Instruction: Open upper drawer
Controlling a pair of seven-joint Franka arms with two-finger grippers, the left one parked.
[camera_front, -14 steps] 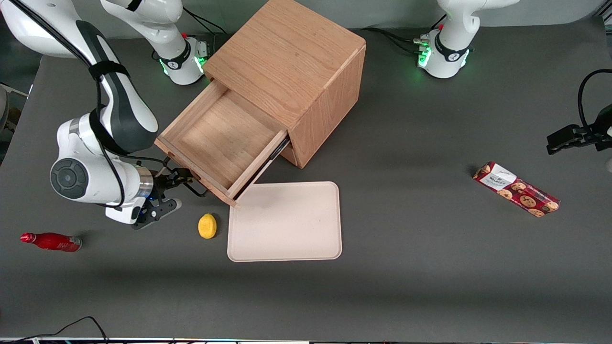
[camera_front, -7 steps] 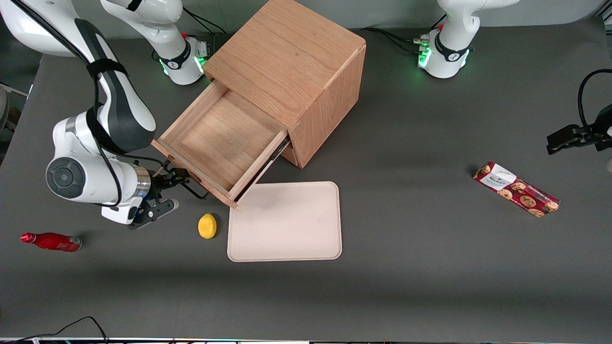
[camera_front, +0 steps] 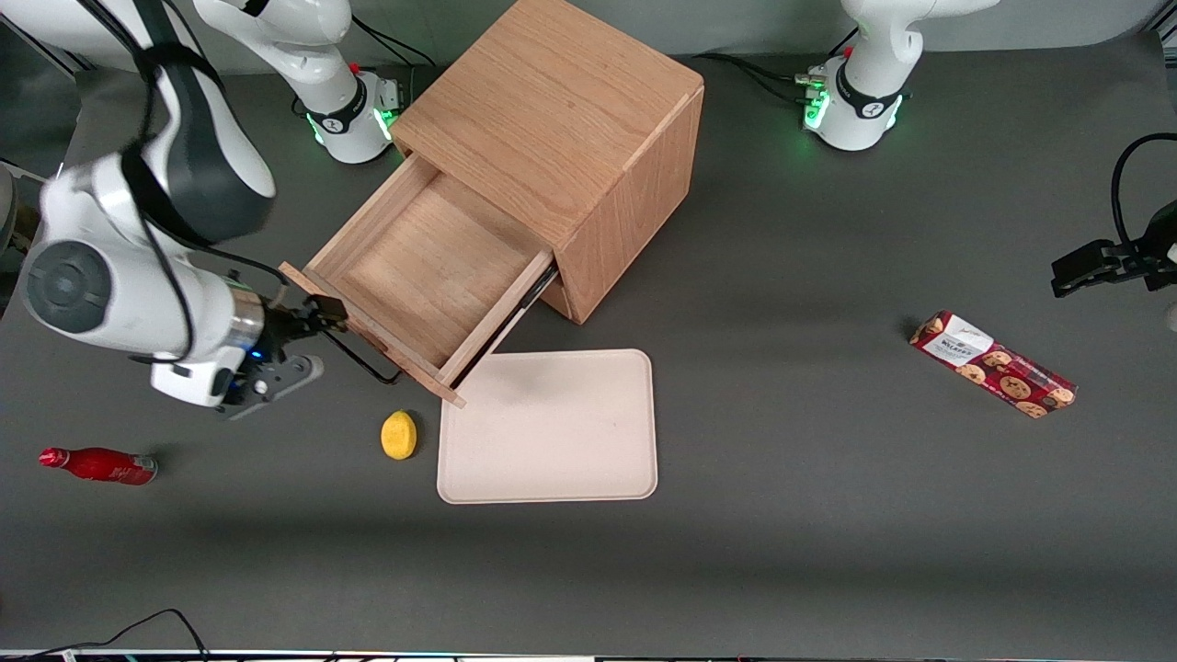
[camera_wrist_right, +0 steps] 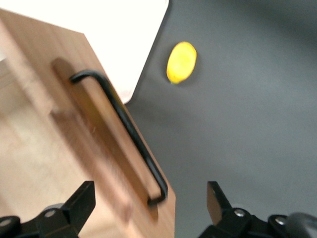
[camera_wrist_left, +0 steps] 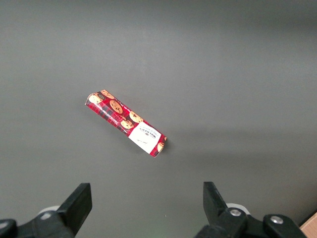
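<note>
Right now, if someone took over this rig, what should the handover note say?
Gripper: open, off the black bar handle, near the handle's end toward the working arm's end of the table.
Upper drawer: pulled well out of the wooden cabinet, tray empty.
Lemon and beige tray lie nearer the front camera than the drawer front.
Done: drawer open. Left: move the arm clear.

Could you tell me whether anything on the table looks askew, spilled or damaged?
Nothing looks damaged or spilled. The upper drawer is pulled well out, empty, overhanging a corner of the tray. The red bottle lies on its side. The hand is open, off the drawer's handle.
</note>
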